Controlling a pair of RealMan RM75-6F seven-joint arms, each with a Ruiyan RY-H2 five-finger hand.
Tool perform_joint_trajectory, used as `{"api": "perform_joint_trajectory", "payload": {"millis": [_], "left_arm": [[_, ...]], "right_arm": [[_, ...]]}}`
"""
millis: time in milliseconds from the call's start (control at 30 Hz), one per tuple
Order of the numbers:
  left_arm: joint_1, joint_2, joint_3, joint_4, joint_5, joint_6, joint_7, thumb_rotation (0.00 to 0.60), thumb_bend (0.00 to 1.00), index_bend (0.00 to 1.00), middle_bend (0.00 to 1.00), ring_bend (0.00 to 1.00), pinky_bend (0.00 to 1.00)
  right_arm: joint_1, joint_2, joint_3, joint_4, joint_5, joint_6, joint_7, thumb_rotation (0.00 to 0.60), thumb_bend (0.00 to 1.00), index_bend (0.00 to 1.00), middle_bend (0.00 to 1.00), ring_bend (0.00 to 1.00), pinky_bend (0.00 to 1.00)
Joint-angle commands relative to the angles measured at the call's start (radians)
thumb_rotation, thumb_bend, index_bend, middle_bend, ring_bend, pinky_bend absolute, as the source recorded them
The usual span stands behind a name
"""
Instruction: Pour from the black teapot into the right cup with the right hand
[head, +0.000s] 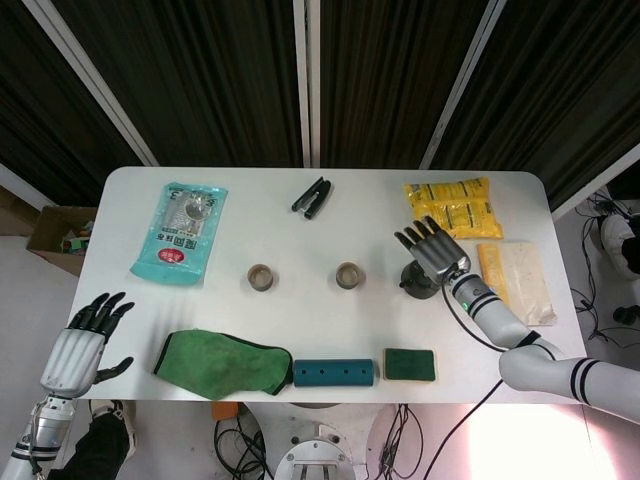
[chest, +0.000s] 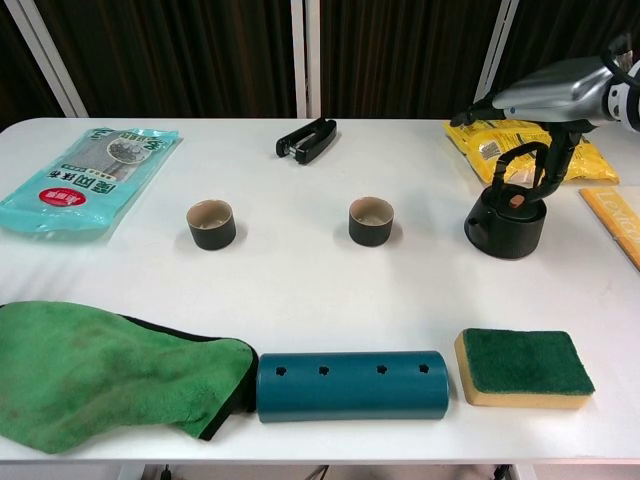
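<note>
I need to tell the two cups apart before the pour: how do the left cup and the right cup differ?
The left cup stands far from the black teapot; the right cup stands nearer it, though still apart. The left cup's inside looks a paler tan, the right cup's a greyer tone. Both are small, dark, upright, open-topped, level with each other and untouched by either hand.

Teal packet (chest: 88, 180), far left of the table: red oval label with white Chinese characters, seen upside down in the chest view and too small to read with certainty; a round printed emblem higher on the packet, illegible. Yellow packet (chest: 520, 150), far right: dark print and a small white panel, unreadable. Orange-edged packet (chest: 618, 222), right edge: printed lettering along the strip, cut off and unreadable.
</note>
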Motion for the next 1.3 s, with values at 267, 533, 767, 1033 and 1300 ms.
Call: {"api": "perform_joint_trajectory", "payload": {"millis": [267, 533, 767, 1033, 1300], "left_arm": [[0.001, 0.000, 0.000, 0.005, -0.005, -0.002, -0.006, 0.600, 0.13, 0.19, 0.10, 0.07, 0.22], [-0.001, -0.002, 0.000, 0.006, -0.004, -0.004, -0.004, 0.600, 0.13, 0.19, 0.10, 0.07, 0.22], [-0.002, 0.000, -0.001, 0.002, -0.006, -0.005, -0.002, 0.600, 0.13, 0.20, 0.10, 0.07, 0.22], [-0.006, 0.000, -0.002, 0.000, -0.005, -0.008, 0.001, 0.600, 0.13, 0.20, 0.10, 0.07, 0.22], [-0.006, -0.001, -0.002, 0.001, -0.008, -0.010, 0.000, 0.600, 0.13, 0.20, 0.10, 0.07, 0.22]], "right_arm": [[0.021, 0.022, -0.026, 0.000, 0.008, -0.005, 0.052, 0.582, 0.00, 0.14, 0.23, 0.08, 0.04], [0.027, 0.014, -0.045, 0.009, -0.001, 0.008, 0.078, 0.582, 0.00, 0.14, 0.23, 0.10, 0.12], [0.029, 0.005, -0.053, 0.029, -0.019, 0.011, 0.108, 0.582, 0.00, 0.14, 0.24, 0.14, 0.21], [0.024, -0.002, -0.056, 0.043, -0.065, 0.019, 0.155, 0.581, 0.00, 0.17, 0.28, 0.19, 0.22], [0.028, -0.003, -0.063, 0.049, -0.076, 0.007, 0.174, 0.584, 0.00, 0.27, 0.38, 0.29, 0.28]]}}
